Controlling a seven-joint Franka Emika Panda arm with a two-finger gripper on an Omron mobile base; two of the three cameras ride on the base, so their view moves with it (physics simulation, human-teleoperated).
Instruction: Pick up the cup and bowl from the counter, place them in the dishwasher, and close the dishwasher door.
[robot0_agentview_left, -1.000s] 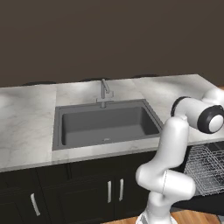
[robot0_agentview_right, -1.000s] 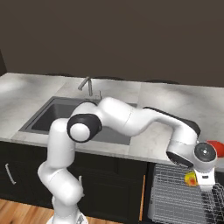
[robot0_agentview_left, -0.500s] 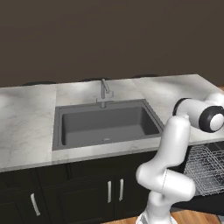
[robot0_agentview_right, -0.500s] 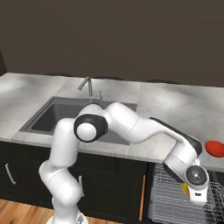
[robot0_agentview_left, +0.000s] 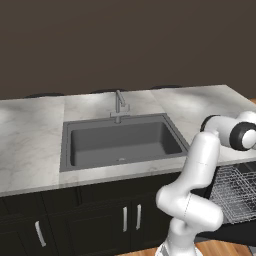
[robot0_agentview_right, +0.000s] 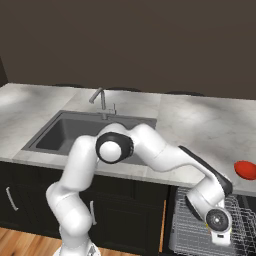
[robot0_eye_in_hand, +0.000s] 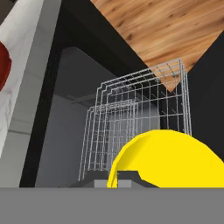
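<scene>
Cup: small yellow cup (robot0_eye_in_hand: 168, 159) held in the closed jaws, close before the hand camera, above the rack.
Gripper: gripper (robot0_agentview_right: 220, 235) has dropped from desk height to just over the rack within the last second.
Rack: silver wire rack (robot0_agentview_right: 200, 232) slid out of the dishwasher; release looks near.
Bowl: rounded red bowl (robot0_agentview_right: 246, 169) on the marble desk (robot0_agentview_right: 200, 125), untouched.
</scene>
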